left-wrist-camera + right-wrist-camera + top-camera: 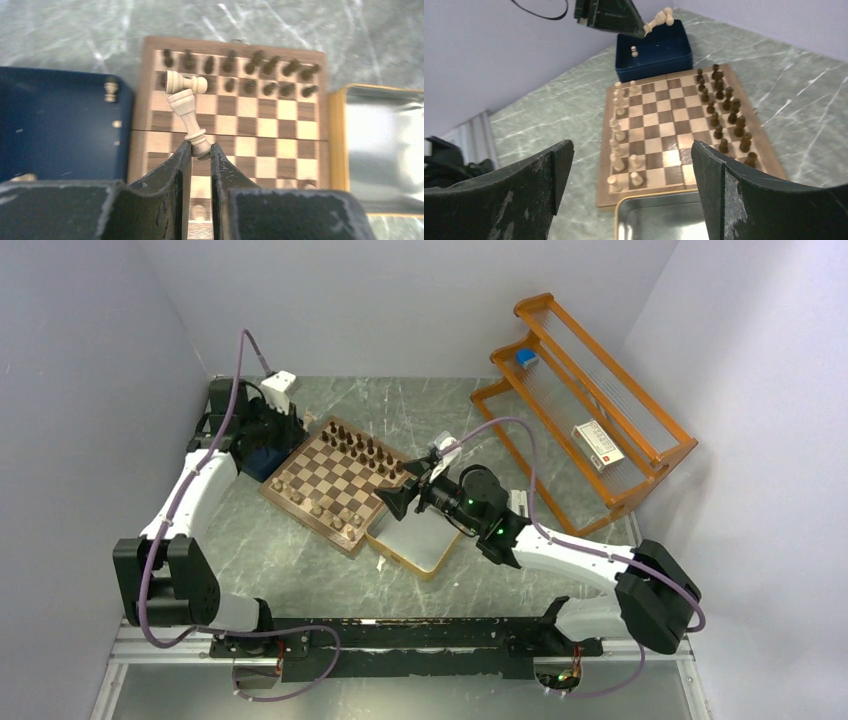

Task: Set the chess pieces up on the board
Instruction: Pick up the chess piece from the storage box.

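Presently placing: left fingers [170, 185] pinch pale tan wooden chessman [189, 112], second chessman [186, 82] stuck across its base, over navy tray [55, 125] beside brown checkered wooden board [282, 127]. Right fingers [539, 185] spread. Next, likely: stand it on vacant square.

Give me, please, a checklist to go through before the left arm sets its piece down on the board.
1. Left gripper shut on a pale piece: ok.
2. Single piece carried: not ok; a second pale piece clings across its far end.
3. Right gripper open, empty: ok.
4. Dark pieces lined in two rows: ok.
5. Pale side filled: not ok; the board shows gaps there, and a small pale piece stands in the navy tray.
6. Intended square: cannot tell.
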Motion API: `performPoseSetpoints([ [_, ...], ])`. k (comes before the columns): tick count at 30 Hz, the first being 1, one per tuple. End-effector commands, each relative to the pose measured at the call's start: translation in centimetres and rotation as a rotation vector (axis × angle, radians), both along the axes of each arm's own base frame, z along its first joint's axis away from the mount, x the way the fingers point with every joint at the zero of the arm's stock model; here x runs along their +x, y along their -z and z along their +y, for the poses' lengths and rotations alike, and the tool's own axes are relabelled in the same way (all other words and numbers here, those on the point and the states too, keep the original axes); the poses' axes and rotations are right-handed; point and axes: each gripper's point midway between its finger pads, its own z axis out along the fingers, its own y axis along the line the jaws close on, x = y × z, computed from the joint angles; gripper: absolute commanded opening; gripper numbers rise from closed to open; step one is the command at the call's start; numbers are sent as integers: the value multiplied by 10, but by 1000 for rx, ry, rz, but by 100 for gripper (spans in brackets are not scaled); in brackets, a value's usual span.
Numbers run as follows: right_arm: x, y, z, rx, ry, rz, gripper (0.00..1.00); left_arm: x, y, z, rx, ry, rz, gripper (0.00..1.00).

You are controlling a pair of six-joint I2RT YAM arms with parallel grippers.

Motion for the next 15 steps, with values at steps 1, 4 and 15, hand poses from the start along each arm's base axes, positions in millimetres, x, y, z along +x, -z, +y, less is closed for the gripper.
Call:
performPoseSetpoints([
  [1, 23, -30, 0, -37, 65, -213, 90, -29, -17, -50, -116, 171, -40, 16],
  [4, 25, -47, 8, 86, 65, -129, 75, -47, -30, -68, -168, 221, -83, 15],
  [15, 49, -54, 35, 430, 95, 144, 54, -93, -56, -93, -312, 316, -127, 17],
])
